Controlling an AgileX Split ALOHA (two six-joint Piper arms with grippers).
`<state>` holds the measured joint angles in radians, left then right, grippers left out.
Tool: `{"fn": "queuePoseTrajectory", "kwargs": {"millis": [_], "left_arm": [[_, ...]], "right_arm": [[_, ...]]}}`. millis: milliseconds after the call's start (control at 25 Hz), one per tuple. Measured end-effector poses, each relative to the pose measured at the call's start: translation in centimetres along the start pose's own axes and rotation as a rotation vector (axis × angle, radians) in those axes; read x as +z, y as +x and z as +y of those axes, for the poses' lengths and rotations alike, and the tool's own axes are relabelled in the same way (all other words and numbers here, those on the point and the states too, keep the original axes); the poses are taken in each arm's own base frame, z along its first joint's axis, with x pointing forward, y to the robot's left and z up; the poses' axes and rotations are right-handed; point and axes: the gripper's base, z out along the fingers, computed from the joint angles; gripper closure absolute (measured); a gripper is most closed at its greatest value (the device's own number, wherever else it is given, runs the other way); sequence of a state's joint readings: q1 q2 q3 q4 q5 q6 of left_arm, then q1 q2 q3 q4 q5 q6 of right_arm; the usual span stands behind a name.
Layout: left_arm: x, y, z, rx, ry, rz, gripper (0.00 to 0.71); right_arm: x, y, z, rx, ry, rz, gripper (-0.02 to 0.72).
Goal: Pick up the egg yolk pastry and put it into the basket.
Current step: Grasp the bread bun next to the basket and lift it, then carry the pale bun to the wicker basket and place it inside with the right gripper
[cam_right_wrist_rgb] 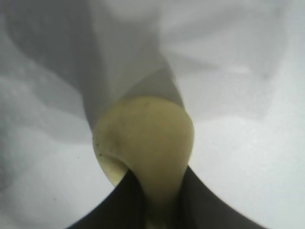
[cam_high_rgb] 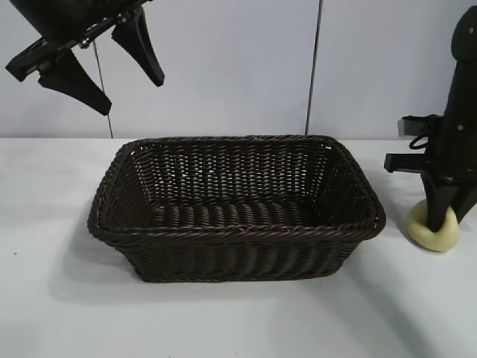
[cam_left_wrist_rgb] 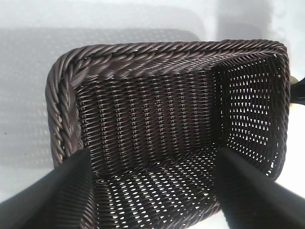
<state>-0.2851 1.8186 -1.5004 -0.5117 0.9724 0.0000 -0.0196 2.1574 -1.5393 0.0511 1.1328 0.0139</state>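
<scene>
The pale yellow egg yolk pastry (cam_high_rgb: 434,233) lies on the white table to the right of the basket (cam_high_rgb: 149,237). My right gripper (cam_high_rgb: 444,212) is down on it, shut on it and squeezing it; in the right wrist view the pastry (cam_right_wrist_rgb: 147,138) bulges out between the two dark fingers. The dark brown wicker basket stands in the middle of the table, with nothing in it. My left gripper (cam_high_rgb: 133,91) hangs open high above the basket's left end; its wrist view looks down into the basket (cam_left_wrist_rgb: 71,71).
The white table (cam_high_rgb: 223,321) extends in front of and to both sides of the basket. A pale wall (cam_high_rgb: 223,67) stands behind.
</scene>
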Motion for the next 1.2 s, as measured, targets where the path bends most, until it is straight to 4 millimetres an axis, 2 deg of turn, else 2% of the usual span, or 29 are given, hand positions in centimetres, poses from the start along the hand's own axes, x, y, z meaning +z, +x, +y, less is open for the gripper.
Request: {"fn": "queuePoseTrajectory", "kwargs": {"millis": [160,520,680,920,1200], "left_arm": [[0.0,0.0,0.0,0.0,0.0,0.0,0.188],[0.0,0.0,0.0,0.0,0.0,0.0,0.188],[0.0,0.0,0.0,0.0,0.0,0.0,0.188],[0.0,0.0,0.0,0.0,0.0,0.0,0.188],[0.0,0.0,0.0,0.0,0.0,0.0,0.188]], "right_arm": [[-2.0,0.3,0.1,-0.008,-0.002,-0.052,0.618],[-10.2,2.8,0.6,-0.039,-0.026,-0.25,0.619],[-12.7,4.1,1.0,-0.041,-0.075,-0.308,0.619],[-14.8,5.2,2.2,-0.064,-0.198,-0.355,0.619],[-15.2,5.5,3.5,-0.082,-0.34,-0.352,0.619]]}}
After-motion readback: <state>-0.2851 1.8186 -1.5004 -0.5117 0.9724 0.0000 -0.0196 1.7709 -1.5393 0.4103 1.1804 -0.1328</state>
